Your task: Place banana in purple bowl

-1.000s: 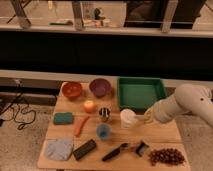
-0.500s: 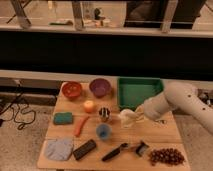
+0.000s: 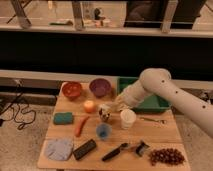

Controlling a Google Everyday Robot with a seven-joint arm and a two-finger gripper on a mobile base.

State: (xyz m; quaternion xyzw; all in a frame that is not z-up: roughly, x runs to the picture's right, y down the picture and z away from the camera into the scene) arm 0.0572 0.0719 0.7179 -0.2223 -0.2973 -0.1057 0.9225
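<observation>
Reaching above the table, gripper [image 3: 111,107] by purple bowl [image 3: 100,87]

Slim pale yellow banana [image 3: 112,105] sits clamped in the pincer [image 3: 109,107], at five o'clock from the round, upright purple bowl [image 3: 100,88] on the desk [image 3: 150,134].

— Where is your gripper [image 3: 111,106]?
— Over the middle of the wooden table [image 3: 160,134], closed on a pale banana [image 3: 105,108].
— And the purple bowl [image 3: 100,87]?
— At the back edge, between the orange-red bowl [image 3: 72,90] and the green bin [image 3: 156,104].
</observation>
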